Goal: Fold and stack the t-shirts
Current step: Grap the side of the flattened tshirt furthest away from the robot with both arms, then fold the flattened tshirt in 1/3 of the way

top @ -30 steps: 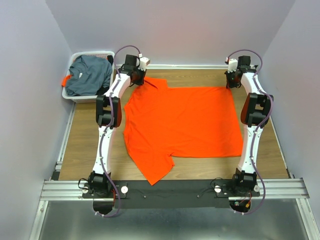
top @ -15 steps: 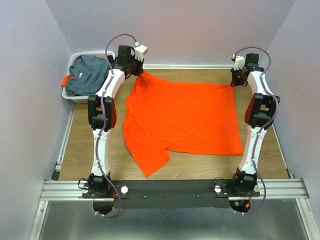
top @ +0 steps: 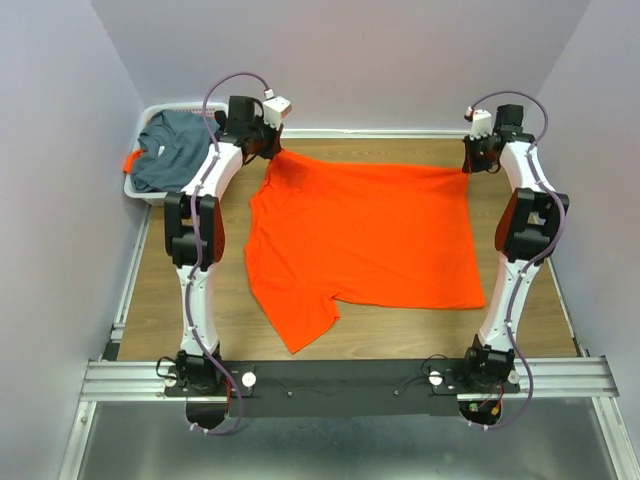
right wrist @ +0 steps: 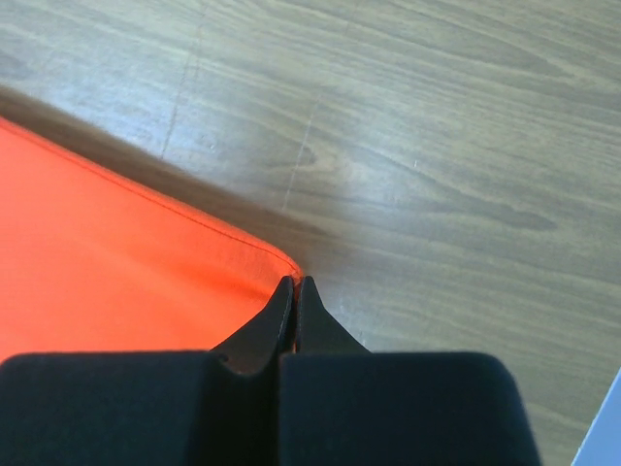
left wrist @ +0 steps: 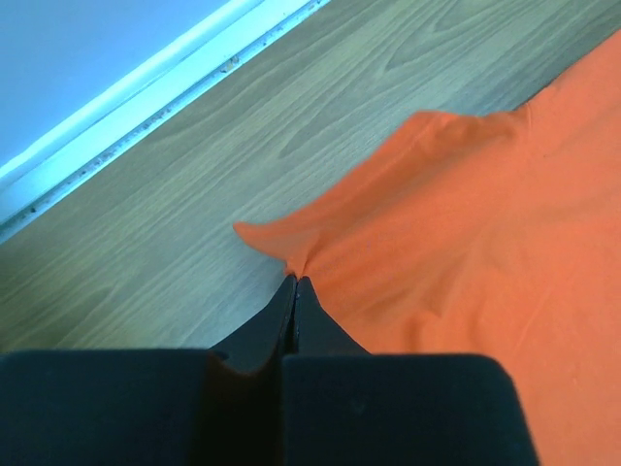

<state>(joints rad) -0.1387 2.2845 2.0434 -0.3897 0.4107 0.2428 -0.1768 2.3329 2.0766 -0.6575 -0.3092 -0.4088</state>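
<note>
An orange t-shirt (top: 365,235) lies spread across the wooden table, its far edge raised off the board. My left gripper (top: 272,150) is shut on the shirt's far left corner, pinching a point of orange cloth (left wrist: 427,243) at its tips (left wrist: 296,282). My right gripper (top: 470,165) is shut on the far right hem corner (right wrist: 146,262), the tips (right wrist: 294,282) closed at the cloth's edge. A dark grey-blue t-shirt (top: 175,150) lies bunched in the basket at the far left.
A white slotted basket (top: 150,193) stands in the far left corner against the wall. Purple walls close in the table on three sides. A white baseboard (left wrist: 146,87) runs along the far edge. Bare wood (right wrist: 437,146) shows past the shirt.
Both grippers have risen and pulled back toward the far wall with the shirt's far corners, stretching its far edge taut and dragging the whole shirt a little farther from the arm bases.
</note>
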